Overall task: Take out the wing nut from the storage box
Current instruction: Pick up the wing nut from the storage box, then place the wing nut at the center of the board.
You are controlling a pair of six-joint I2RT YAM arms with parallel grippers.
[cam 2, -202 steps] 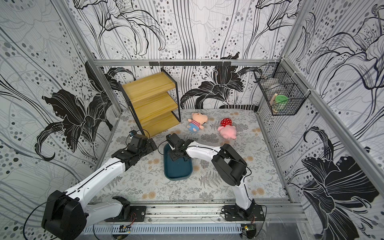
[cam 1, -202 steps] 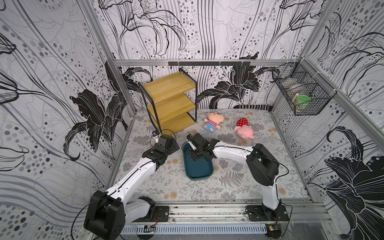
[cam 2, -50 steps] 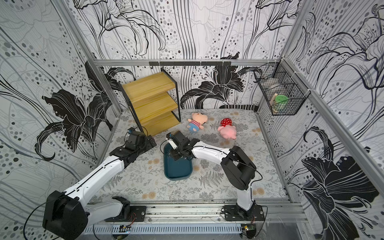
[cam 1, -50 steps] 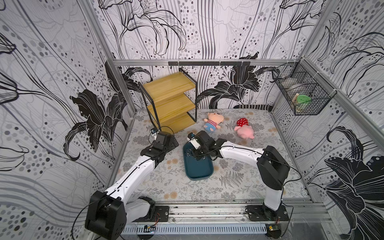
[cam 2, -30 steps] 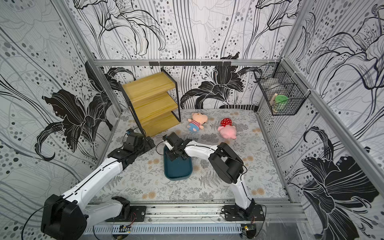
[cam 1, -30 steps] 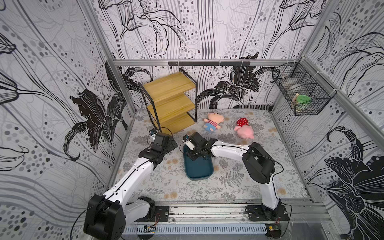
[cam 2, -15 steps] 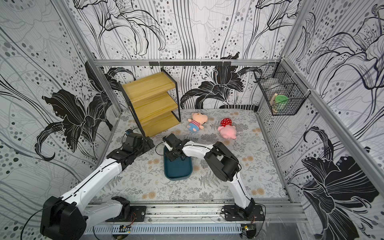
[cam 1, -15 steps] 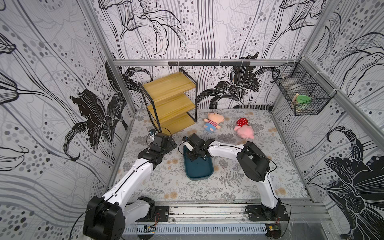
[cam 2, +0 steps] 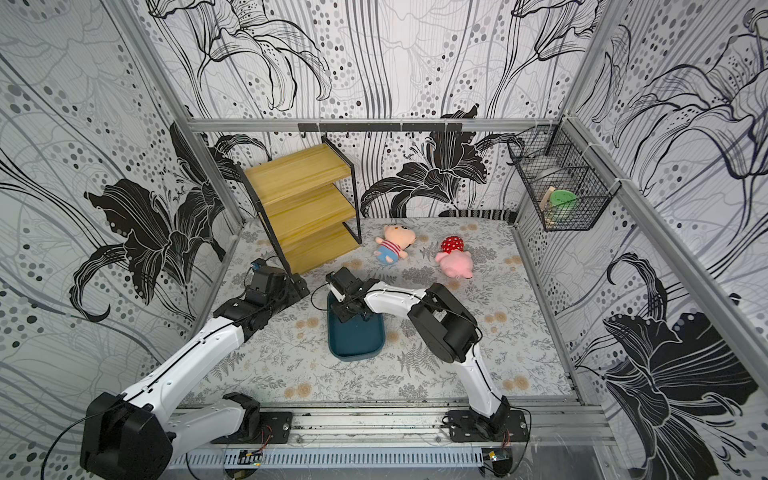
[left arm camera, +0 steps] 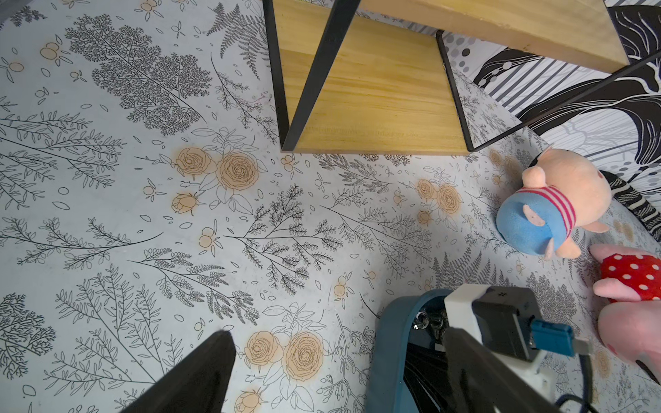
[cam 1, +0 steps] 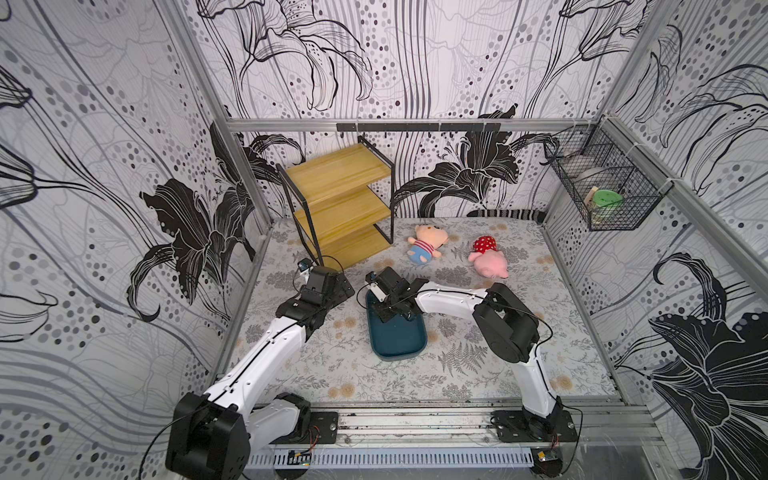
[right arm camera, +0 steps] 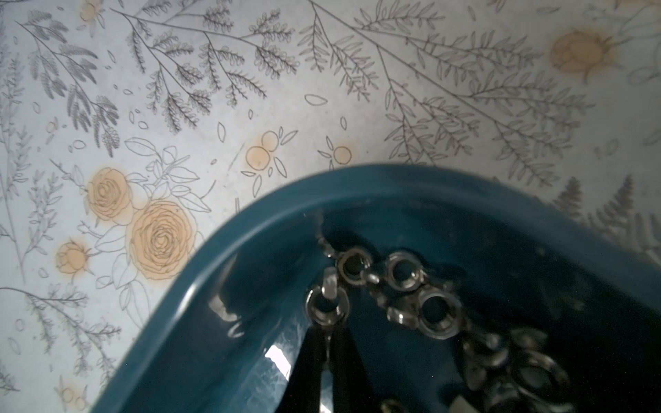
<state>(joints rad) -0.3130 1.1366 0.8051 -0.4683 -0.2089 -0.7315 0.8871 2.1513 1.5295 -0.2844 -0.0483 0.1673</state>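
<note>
Wing nut (right arm camera: 326, 307) sits pinched at the tips of the right gripper (right arm camera: 327, 330), whose two black fingers (right arm camera: 311, 361) are pressed together on it, close to the rounded corner wall of the storage box (right arm camera: 250, 229). Whether it touches the box floor cannot be told. A heap of other nuts (right arm camera: 429, 311) lies just beside it, in the same end of the box. In both top views the box lies flat just below the middle of the frame, its long side running up and down. The right gripper reaches into its upper end, and its lower half shows only bare blue floor. Open table (cam 1: 332, 374) borders the box on its left, right and lower edges. The left gripper (cam 1: 343, 289) hovers just left of the box's upper left corner, apart from it, and the left wrist view shows its fingers spread wide. A wooden shelf (cam 1: 345, 208) stands just above that gripper in the frame. A striped plush toy (cam 1: 424, 249) and a pink plush toy (cam 1: 488, 259) lie well apart from the box, toward the upper right. A wire basket (cam 1: 582, 166) on the wall at the upper right holds a green round thing (cam 1: 606, 199).
</note>
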